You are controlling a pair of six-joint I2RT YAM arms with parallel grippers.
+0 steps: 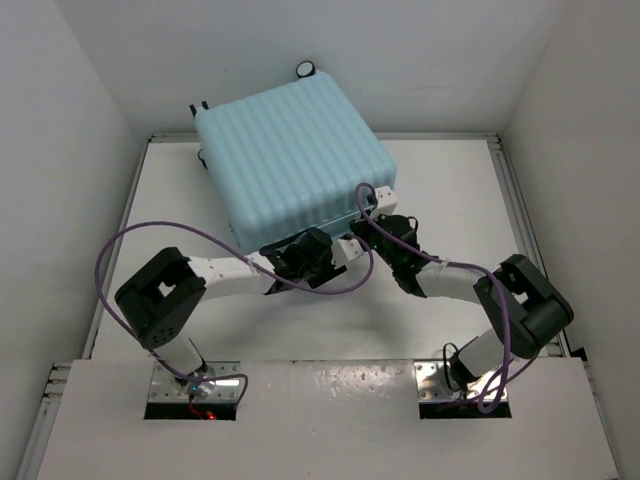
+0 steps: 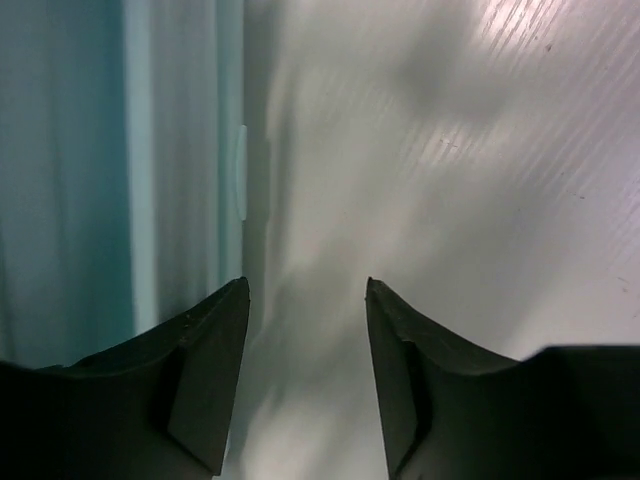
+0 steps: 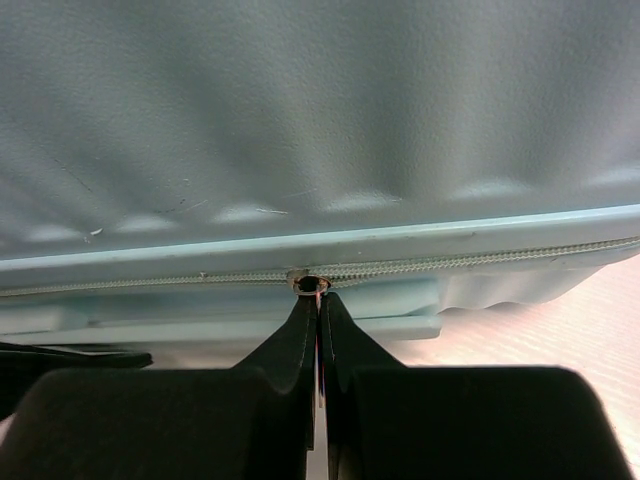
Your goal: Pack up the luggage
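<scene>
Closed luggage (image 1: 290,160) flat on desk (image 1: 450,190); at its near edge right gripper (image 3: 318,300) pinches the zipper pull (image 3: 308,284), left gripper (image 2: 305,300) spread empty beside that edge; risk: thin tip-hold may slip if dragged off the zipper line.

**A white booth around my table**

I work on a white table (image 1: 450,190) boxed in by plain white walls: the left wall (image 1: 50,150), the right wall (image 1: 590,120) and the back wall (image 1: 430,50). A pale metal rail (image 1: 510,190) edges the tabletop. A white board (image 1: 330,420) spans the near side. Up close the surface shows fine ridges, a bright glare (image 2: 520,30) and soft shadows.
</scene>
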